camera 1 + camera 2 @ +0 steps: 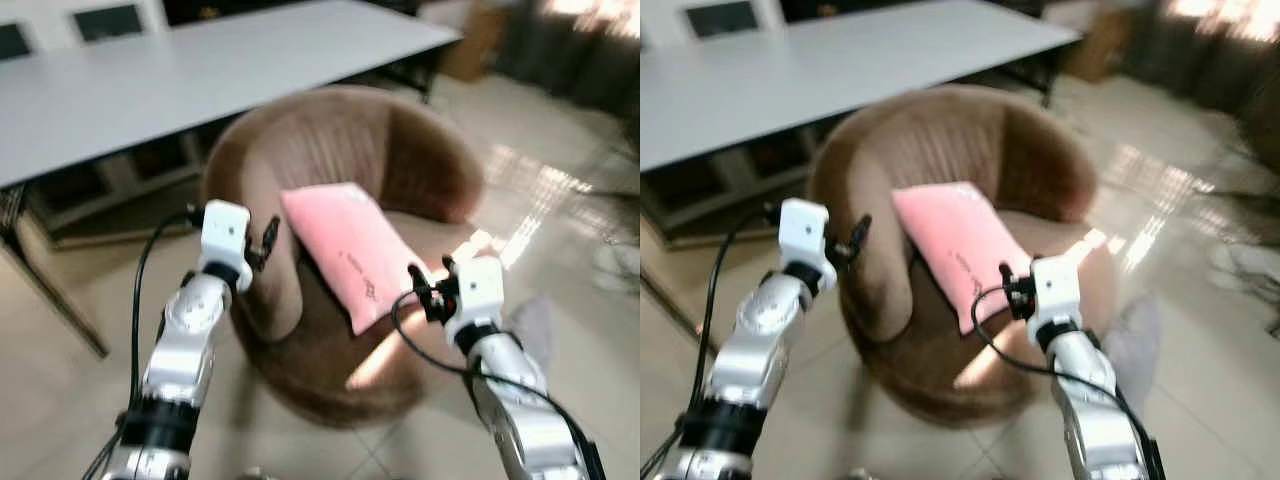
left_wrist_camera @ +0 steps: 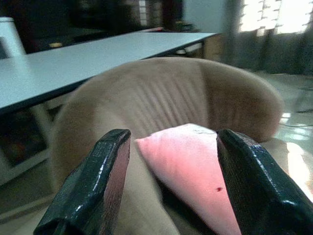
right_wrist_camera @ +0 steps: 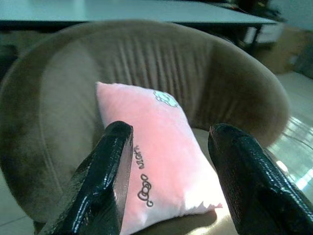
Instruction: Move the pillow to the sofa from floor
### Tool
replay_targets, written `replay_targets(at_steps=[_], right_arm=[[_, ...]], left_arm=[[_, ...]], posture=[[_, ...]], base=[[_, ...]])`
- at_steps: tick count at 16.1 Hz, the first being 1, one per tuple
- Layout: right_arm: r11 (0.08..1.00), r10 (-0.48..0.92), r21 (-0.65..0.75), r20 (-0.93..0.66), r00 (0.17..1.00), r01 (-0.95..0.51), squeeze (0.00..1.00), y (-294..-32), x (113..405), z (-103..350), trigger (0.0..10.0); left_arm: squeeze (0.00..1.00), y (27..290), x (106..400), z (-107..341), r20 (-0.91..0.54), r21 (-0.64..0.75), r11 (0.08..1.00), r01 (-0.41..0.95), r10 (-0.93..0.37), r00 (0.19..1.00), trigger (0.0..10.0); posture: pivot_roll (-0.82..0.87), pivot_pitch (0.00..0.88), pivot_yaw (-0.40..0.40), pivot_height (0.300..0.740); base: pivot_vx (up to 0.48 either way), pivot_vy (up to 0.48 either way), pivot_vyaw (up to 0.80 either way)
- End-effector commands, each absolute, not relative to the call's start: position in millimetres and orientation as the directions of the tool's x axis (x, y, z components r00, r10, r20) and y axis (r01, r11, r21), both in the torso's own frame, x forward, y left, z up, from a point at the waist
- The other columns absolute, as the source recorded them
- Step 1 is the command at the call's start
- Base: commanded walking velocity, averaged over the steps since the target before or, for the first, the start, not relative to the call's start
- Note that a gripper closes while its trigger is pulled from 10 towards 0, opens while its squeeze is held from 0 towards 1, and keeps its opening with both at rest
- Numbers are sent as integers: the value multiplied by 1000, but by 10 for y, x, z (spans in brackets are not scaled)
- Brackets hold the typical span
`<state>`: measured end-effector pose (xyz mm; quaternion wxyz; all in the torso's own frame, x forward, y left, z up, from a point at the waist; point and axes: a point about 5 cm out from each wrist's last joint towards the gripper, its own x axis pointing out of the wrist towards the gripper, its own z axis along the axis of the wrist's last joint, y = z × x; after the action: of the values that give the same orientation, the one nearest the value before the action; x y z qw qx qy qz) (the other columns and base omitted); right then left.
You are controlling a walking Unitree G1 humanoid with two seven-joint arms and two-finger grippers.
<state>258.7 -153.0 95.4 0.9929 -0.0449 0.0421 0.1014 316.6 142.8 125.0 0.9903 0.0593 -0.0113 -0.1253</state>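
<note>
Right wrist view gives you the clearest look at the pillow: a soft pink rectangular cushion with a small white patch near its upper edge and dark cursive lettering along one side. It lies in the seat of the brown ribbed tub sofa, leaning back against the sofa's curved backrest, with one corner reaching toward the sofa's front edge. Your right end effector hovers just in front of the sofa, its two black fingers spread wide and holding nothing, the pillow showing between them. Your left end effector sits beside the sofa's left arm, fingers likewise wide apart and empty. Behind the sofa stands a long grey table, and glossy pale floor surrounds the sofa.
</note>
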Motion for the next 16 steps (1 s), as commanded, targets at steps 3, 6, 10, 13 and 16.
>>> replay_targets(at_steps=[3, 6, 10, 13, 16], right_arm=[[981, 156, -99, -109, 982, -166, 0, -1647, 2583, 903, 10000], [987, 109, -102, -127, 986, -122, 0, -1697, 2574, 867, 10000], [989, 80, -110, -128, 988, -94, 0, -1750, 2551, 864, 10000], [987, 89, -125, -126, 988, -105, 0, -1738, 2516, 868, 10000], [985, 96, -129, -127, 987, -113, 0, -1732, 2503, 868, 10000]], left_arm=[[0, 1344, 3170, 1216, -27, 130, 957, 260, -259, 965, 10000], [0, 1346, 3170, 1180, -41, 133, 957, 257, -254, 966, 10000], [0, 1299, 3178, 1151, -54, 135, 955, 263, -258, 965, 10000], [0, 1290, 3176, 1136, -61, 127, 956, 264, -258, 964, 10000], [0, 1280, 3167, 1122, -68, 128, 956, 265, -258, 964, 10000]], posture=[[-67, 0, 38, 740], [-77, 0, 43, 740], [-90, 0, 52, 740], [-99, 0, 62, 740], [-96, 0, 59, 740]], base=[[0, -480, 533], [0, -480, 0], [0, -480, 0], [0, -480, 0], [0, -480, 0]])
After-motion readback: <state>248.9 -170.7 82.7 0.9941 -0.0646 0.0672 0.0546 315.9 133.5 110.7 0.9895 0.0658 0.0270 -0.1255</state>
